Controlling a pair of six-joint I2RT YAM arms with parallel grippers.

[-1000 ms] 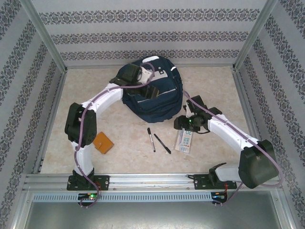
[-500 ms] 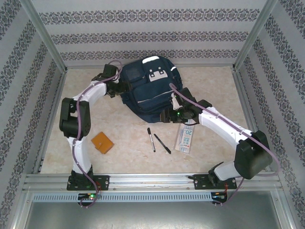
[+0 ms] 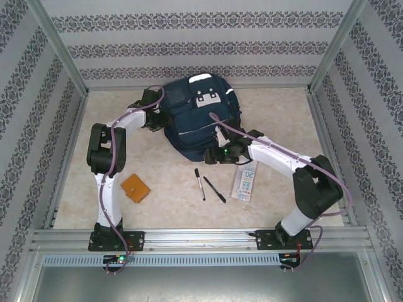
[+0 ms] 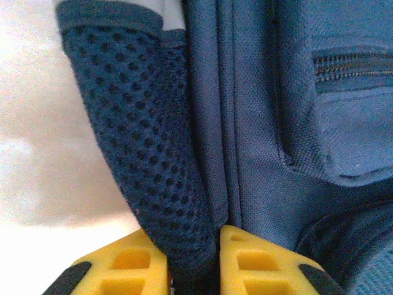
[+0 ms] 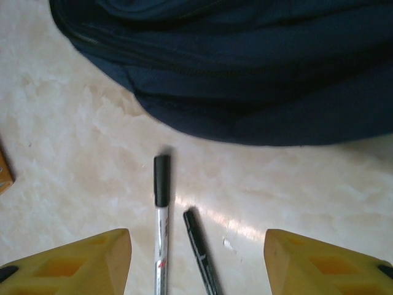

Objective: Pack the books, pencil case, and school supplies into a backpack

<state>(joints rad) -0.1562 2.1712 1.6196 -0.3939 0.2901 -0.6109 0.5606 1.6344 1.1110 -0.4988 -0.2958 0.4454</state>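
Observation:
The navy backpack (image 3: 200,116) lies at the back middle of the table. My left gripper (image 3: 161,119) is at its left side, and in the left wrist view the left gripper (image 4: 193,258) is shut on a dark mesh strap (image 4: 147,141) of the backpack (image 4: 319,135). My right gripper (image 3: 211,155) hovers open at the bag's near edge, above two black pens (image 3: 200,184) (image 3: 214,189). Between the open right gripper (image 5: 196,239) lie the pens (image 5: 161,203) (image 5: 199,252), below the backpack (image 5: 245,74). The pale pencil case (image 3: 244,182) lies right of the pens. The orange-brown booklet (image 3: 136,188) lies near the left arm. The navy book is out of view.
Patterned walls and metal frame posts (image 3: 60,47) close in the table on three sides. A metal rail (image 3: 201,239) runs along the near edge with both arm bases on it.
My left gripper left the backpack's top, moved to its left side and took hold of the strap. My right gripper moved left from over the pencil case to the bag's near edge.

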